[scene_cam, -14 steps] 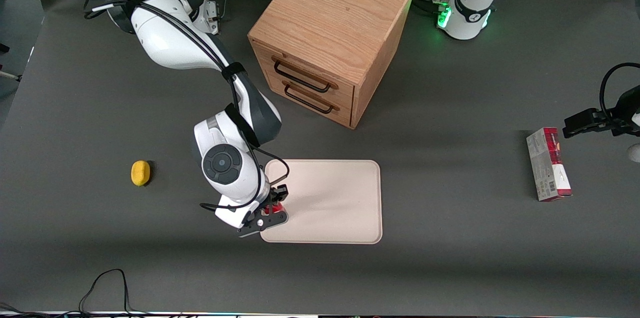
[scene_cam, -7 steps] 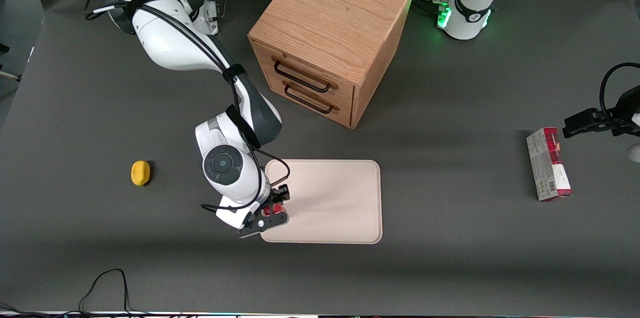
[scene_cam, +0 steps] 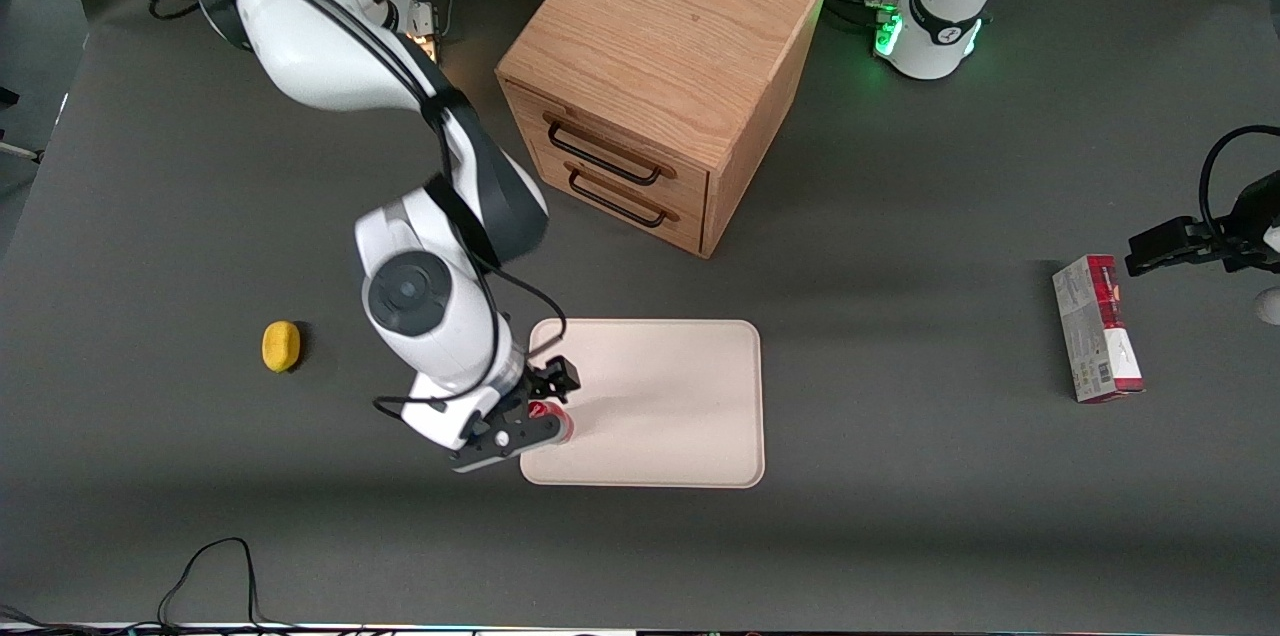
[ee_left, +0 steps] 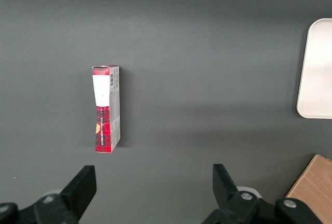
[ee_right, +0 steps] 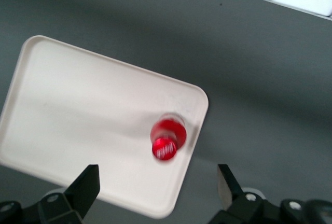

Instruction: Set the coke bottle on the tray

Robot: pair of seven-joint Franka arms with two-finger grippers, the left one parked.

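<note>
Coke bottle (ee_right: 167,138) upright on tray (ee_right: 78,125), half-hidden under spread-fingered gripper (scene_cam: 540,406).

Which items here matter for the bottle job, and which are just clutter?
Job items:
coke bottle, standing on the tray
tray
gripper, open, above the bottle

Lying about:
wooden cabinet
yellow lump
red-and-white carton, toward the parked arm's end

- Coke bottle (ee_right: 167,137): small, red, red cap. Stands upright on the tray, free of any grip, close to the tray's end toward the working arm and near the corner closest to the front camera.
- Tray (scene_cam: 660,386): flat, cream-white, rounded corners, low rim. Lies mid-worktop, nearer the front-camera edge.
</note>
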